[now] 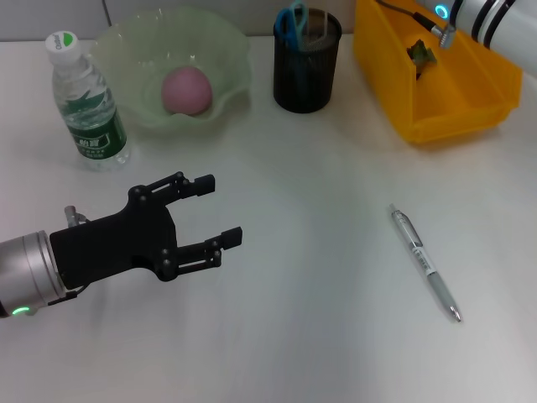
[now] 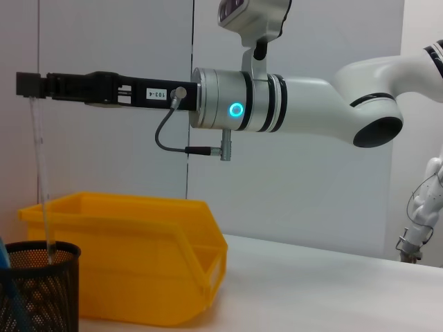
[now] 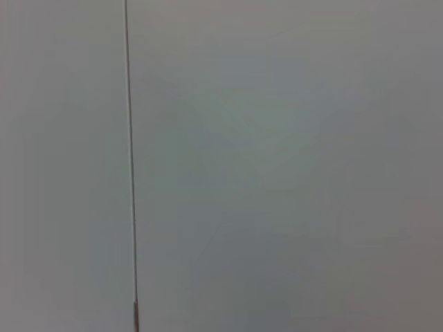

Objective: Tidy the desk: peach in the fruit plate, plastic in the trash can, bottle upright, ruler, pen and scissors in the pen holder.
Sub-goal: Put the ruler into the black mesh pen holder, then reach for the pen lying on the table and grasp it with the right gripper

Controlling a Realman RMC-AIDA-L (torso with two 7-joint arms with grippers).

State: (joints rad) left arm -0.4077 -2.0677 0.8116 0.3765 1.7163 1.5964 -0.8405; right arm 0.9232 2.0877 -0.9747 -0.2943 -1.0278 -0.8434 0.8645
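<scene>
Right, I take the pen holder (image 1: 307, 60) as my landmark. Directly above it, in the left wrist view, my right gripper (image 2: 31, 84) holds the clear ruler (image 2: 40, 173) by its top end, fingers pinched on it, so the strip hangs plumb with its lower end already inside the mesh; I judge that grip lets it drop straight in. The scissors (image 1: 293, 21) already stand in the holder. The pen (image 1: 424, 261) lies flat on the desk (image 1: 319, 336), well apart from the holder on its near right. Left of the holder the peach (image 1: 185, 91) sits in the fruit plate (image 1: 226, 50), and beyond that the bottle (image 1: 87, 102) stands upright. Right of the holder, the yellow bin (image 1: 394, 75) holds the plastic scrap (image 1: 421, 54). My left gripper (image 1: 220, 210) hovers near-left of the holder, fingers apart, empty.
</scene>
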